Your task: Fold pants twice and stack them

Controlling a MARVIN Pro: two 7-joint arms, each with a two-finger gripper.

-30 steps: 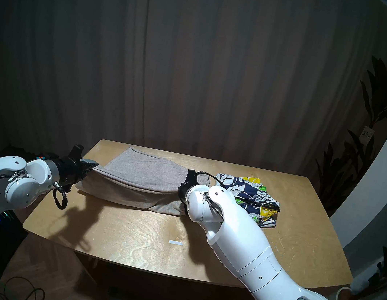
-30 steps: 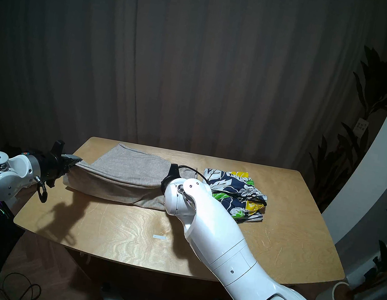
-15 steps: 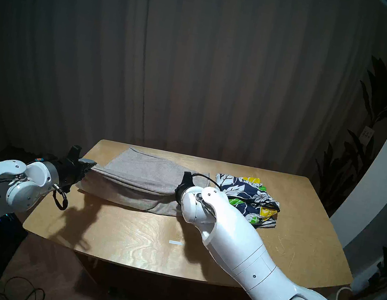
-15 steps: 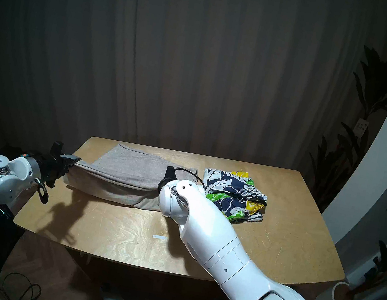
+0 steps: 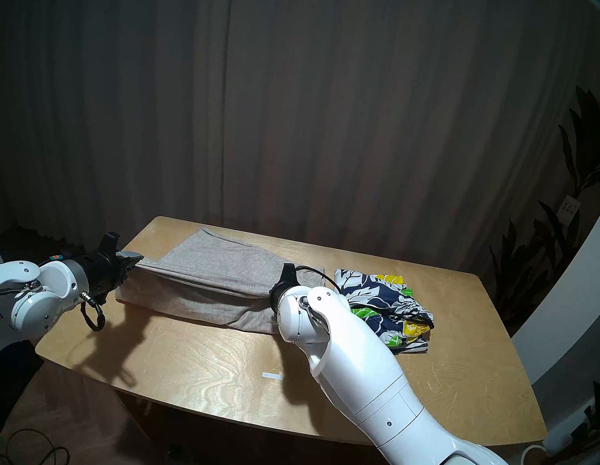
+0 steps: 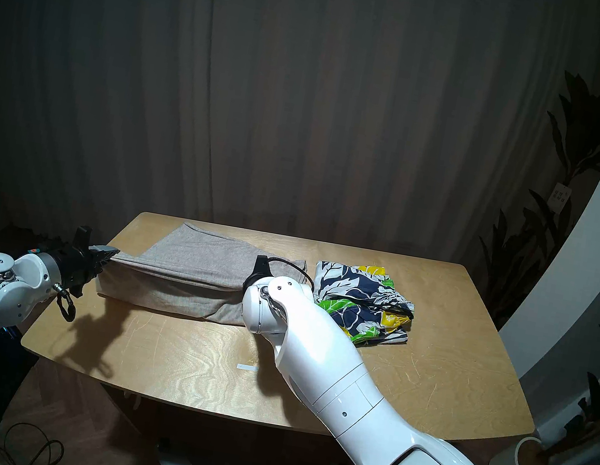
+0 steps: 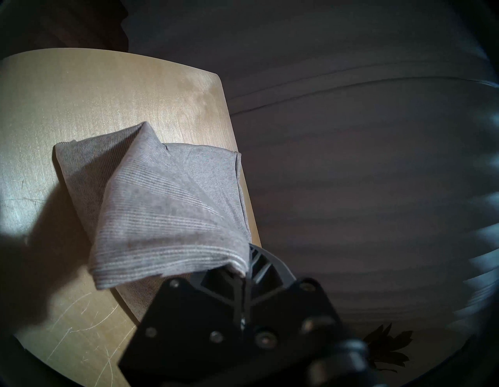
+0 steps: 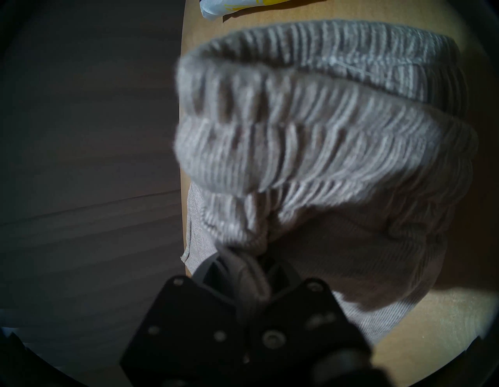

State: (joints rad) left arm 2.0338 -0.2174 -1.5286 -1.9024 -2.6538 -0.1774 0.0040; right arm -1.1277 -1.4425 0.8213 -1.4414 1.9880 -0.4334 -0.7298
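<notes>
Wooden desk (image 5: pixel 464 372), curtained room: grey pants (image 5: pixel 211 282) at centre-left, left hand (image 5: pixel 135 260) clamped on hem, right hand (image 8: pixel 253 281) clamped on waistband, both slightly lower than a second ago, first fold nearly laid; floral shorts (image 5: pixel 381 303) right of centre, already folded.

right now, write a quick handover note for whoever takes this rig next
Left gripper: shut on the leg end of the grey pants.
Right gripper: shut on their gathered waistband.
The pants stretch between both grippers across the far left of the table, one lengthwise fold in progress.
Floral shorts lie folded at the far right, untouched.
Left: finish both folds on the pants, stack.
</notes>
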